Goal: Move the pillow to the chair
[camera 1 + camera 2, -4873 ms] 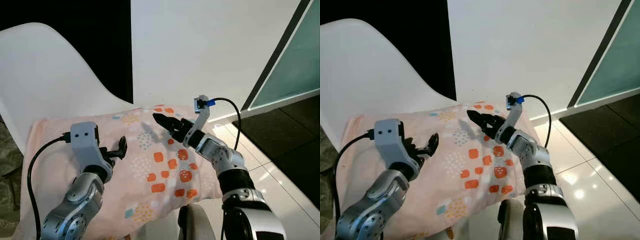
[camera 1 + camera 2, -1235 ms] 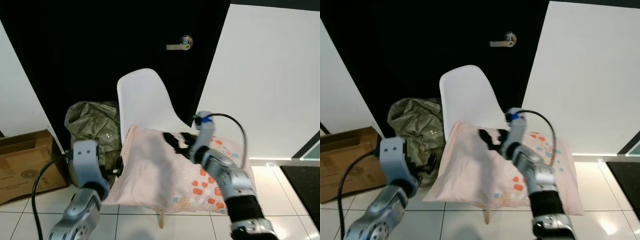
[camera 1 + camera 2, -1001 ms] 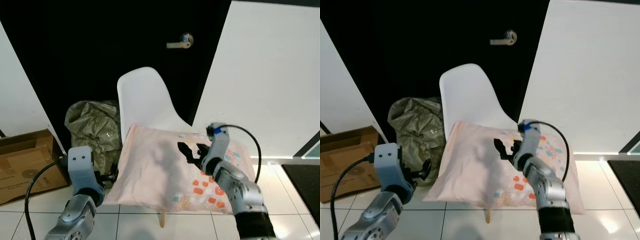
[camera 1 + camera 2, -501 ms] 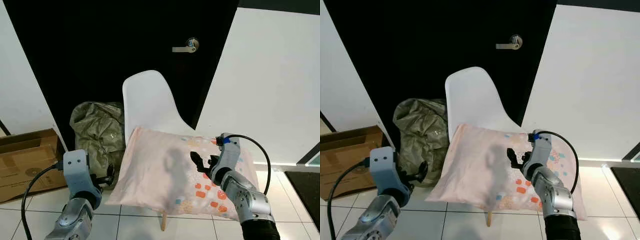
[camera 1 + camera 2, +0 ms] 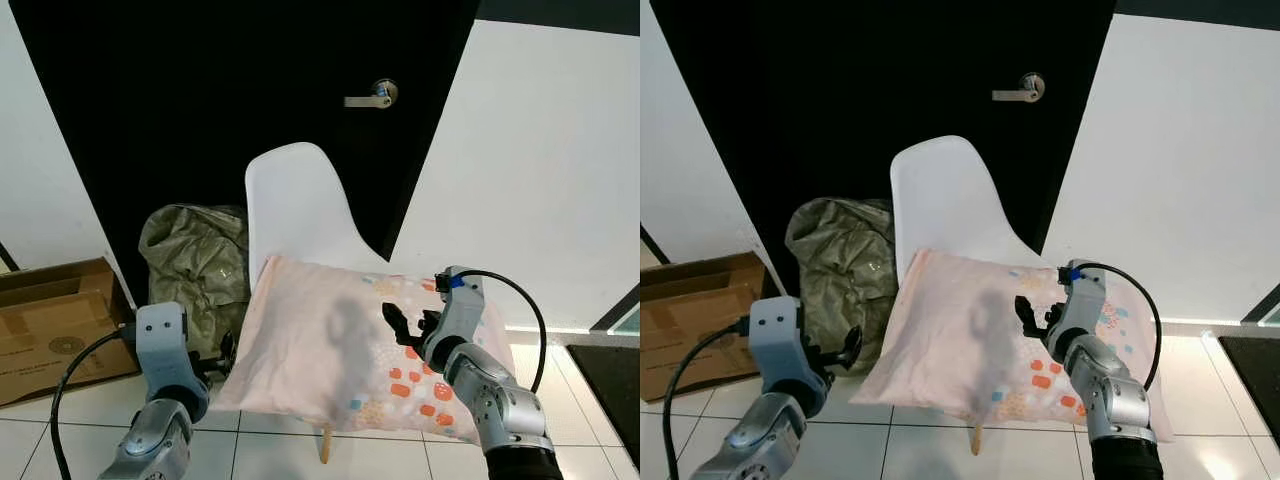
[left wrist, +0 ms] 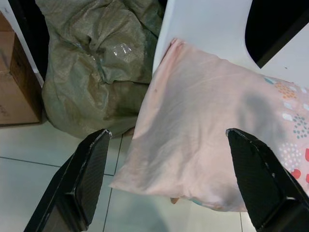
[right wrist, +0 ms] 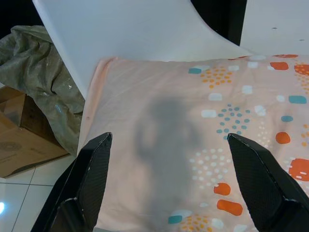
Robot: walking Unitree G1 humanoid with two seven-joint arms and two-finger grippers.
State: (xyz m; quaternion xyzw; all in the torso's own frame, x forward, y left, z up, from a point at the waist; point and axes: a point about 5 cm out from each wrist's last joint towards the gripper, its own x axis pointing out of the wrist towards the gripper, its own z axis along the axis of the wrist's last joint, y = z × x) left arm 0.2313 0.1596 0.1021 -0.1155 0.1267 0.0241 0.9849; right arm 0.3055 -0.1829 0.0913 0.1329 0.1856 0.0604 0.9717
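- The pillow (image 5: 350,355) is lying flat on the seat of the white chair (image 5: 290,205), overhanging the seat edge toward 6 and 3 o'clock, so we are judging the placement itself as done.
- We are holding the right end effector (image 5: 398,322) above the pillow's patterned half with its fingers spread apart, gripping nothing.
- We are keeping the left end effector (image 5: 226,352) just off the pillow's 9 o'clock edge, fingers also apart, near the olive sack (image 5: 195,255).
- To finish well, we are advising a straight lift away, so no finger drags the fabric off the seat.
- The overhang is looking large to us; a nudge toward 12 o'clock, against the backrest, would make it sit safer.
- A cardboard box (image 5: 50,310) is sitting at 9 o'clock on the tiled floor (image 5: 60,440).
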